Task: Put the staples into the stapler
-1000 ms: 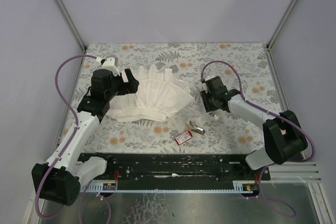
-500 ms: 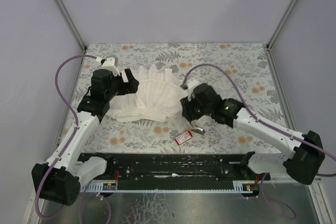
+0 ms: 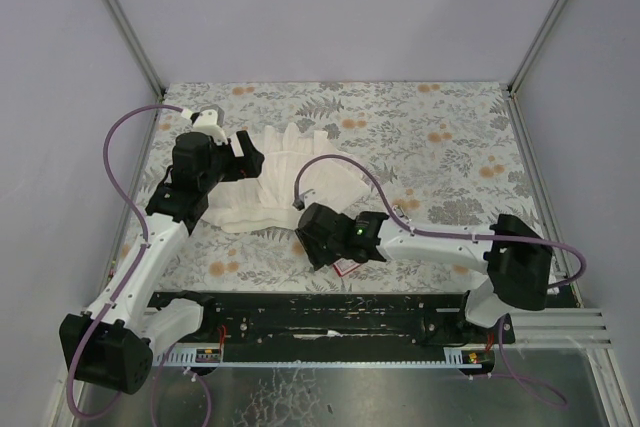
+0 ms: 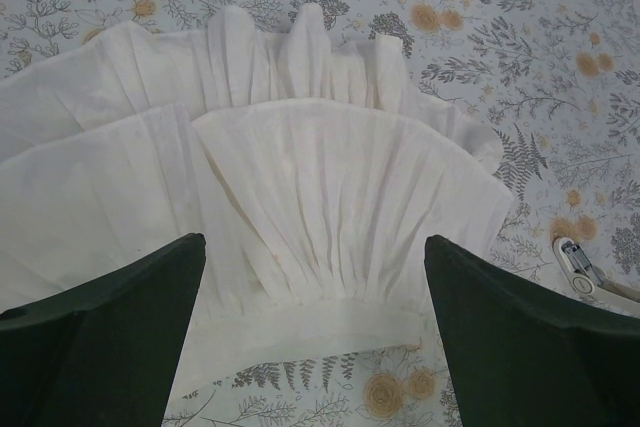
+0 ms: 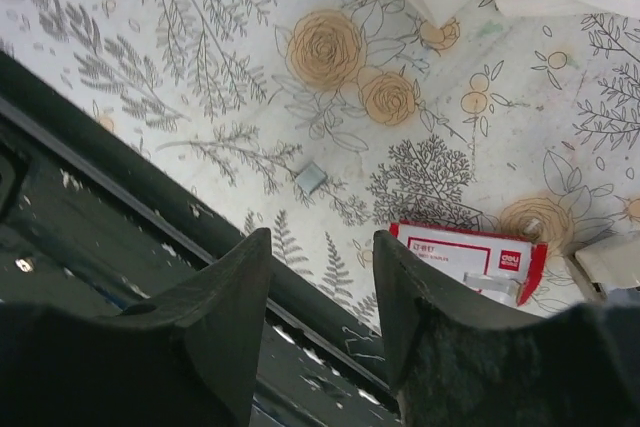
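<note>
The red staple box with a white label (image 5: 468, 251) lies on the floral table beside my right gripper's right finger; in the top view only its edge (image 3: 346, 268) shows under the right arm. A short silvery staple strip (image 5: 310, 178) lies loose on the table ahead of the jaws. A pale piece at the right edge (image 5: 608, 259) may be the stapler; in the top view the stapler is hidden by the arm. My right gripper (image 5: 322, 247) (image 3: 312, 247) is open and empty, low over the table's near edge. My left gripper (image 4: 315, 247) (image 3: 245, 152) is open and empty over the cloth.
A big white pleated cloth (image 3: 275, 187) (image 4: 300, 197) lies spread at the left centre. The black rail (image 5: 150, 217) (image 3: 330, 312) runs along the near edge, right under my right gripper. Grey walls stand round the table.
My right arm has swung from the centre-right across to the near centre and now covers the stapler and most of the red box. The left arm has not moved.
</note>
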Robot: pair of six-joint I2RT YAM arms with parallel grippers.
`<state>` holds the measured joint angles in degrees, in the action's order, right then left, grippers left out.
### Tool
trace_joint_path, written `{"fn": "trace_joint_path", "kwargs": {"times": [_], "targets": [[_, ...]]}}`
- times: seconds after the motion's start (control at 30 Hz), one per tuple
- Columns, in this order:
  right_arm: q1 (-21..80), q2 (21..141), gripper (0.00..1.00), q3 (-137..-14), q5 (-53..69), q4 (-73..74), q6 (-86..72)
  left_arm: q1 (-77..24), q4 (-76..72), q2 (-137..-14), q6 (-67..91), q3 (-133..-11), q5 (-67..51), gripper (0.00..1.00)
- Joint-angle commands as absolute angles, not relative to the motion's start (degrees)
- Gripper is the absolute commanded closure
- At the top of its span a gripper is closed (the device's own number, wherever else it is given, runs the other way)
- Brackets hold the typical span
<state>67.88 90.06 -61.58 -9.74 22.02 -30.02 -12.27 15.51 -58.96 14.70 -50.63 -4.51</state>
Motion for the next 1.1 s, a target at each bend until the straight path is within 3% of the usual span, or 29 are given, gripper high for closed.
{"fn": "trace_joint_path", "kwargs": {"times": [0.0,0.5,1.07], "targets": [[68.4,92.7,0.47,-65.7,-13.9,21.8,-42.3,-12.2,12.7,-58.0,14.7,-50.1,-3.6,0.11],[70.7,105.0,0.48,-72.7,-13.6,26.8,-50.3,-12.3,12.8,-57.3,14.9,-50.2,-3.7,0.1],[71.9,109.5,0.52,-76.6,-17.5,32.7,-52.9,-12.3,12.8,-56.1,15.0,-50.0,-4.1,0.1]]}}
